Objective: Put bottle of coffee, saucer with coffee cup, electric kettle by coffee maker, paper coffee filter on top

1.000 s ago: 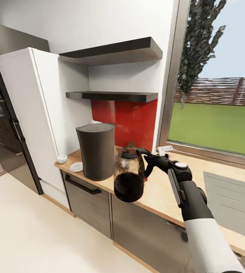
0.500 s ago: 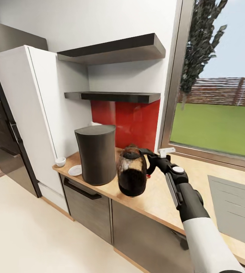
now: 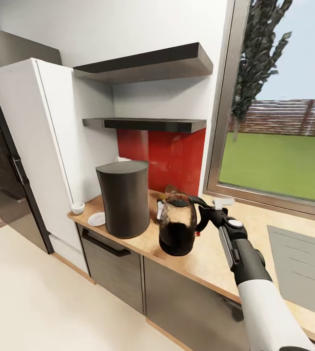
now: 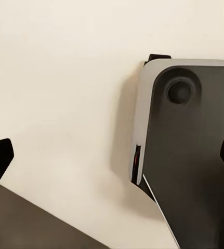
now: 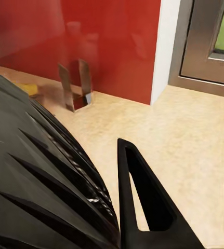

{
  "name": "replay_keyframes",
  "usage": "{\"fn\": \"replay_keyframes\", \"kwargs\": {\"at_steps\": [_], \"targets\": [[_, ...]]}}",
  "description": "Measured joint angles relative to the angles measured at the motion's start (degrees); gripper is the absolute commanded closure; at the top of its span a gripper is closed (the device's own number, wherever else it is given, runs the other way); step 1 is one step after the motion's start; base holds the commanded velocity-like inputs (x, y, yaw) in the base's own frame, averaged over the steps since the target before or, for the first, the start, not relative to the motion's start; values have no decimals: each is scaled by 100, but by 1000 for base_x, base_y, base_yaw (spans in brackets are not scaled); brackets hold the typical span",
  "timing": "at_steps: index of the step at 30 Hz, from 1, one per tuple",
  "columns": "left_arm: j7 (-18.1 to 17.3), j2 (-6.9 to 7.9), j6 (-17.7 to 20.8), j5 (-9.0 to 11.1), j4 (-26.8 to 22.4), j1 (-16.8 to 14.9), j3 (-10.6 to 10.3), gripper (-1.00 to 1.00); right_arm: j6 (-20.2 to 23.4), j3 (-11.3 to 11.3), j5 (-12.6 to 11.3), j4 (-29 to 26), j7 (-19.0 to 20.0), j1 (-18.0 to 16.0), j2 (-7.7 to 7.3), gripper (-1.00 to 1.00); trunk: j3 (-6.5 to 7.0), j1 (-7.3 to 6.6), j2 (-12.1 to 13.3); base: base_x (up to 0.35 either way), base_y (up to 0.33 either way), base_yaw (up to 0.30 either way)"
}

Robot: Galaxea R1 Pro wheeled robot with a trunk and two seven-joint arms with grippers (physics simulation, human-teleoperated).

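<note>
right gripper (image 3: 207, 218) clamps electric kettle (image 3: 177, 230) handle | coffee maker (image 3: 124, 197) just beside — saucer (image 3: 97, 219) beyond | left gripper (image 4: 112, 155) wide

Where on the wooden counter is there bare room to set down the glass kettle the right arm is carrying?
Bare countertop lies between the tall dark cylindrical coffee maker and the grey inset panel, under the dark glass kettle in the right gripper. Left of the coffee maker it is crowded: white saucer, small white cup.
</note>
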Motion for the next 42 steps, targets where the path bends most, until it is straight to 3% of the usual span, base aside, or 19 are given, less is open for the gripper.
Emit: {"fn": "replay_keyframes", "kwargs": {"at_steps": [10,15,23,27,31,42], "targets": [[0,-1,16,0,-1,1,0,-100,-21,-106,-6,529,6,4,1,100,0,-2,-1,96,80,0],[0,-6,17,0,0,1,0,-100,-434,-226,-5,837,5,2,0,100,0,0,0,80,67,0],[0,-40,49,-31,-32,7,-28,-100,-575,-219,-23,909,-32,12,-19,100,1,7,5,50,55,0],[0,-49,94,-27,0,16,-37,-100,-675,-214,-25,999,-3,12,42,100,0,1,-2,-47,-24,0],[0,-36,96,-26,8,18,-35,-100,-545,-213,-15,877,8,13,133,100,0,0,-1,-7,-4,0],[7,-34,97,-26,9,18,-35,-100,-490,-213,-3,831,8,13,151,100,0,0,-1,0,0,0]]}}
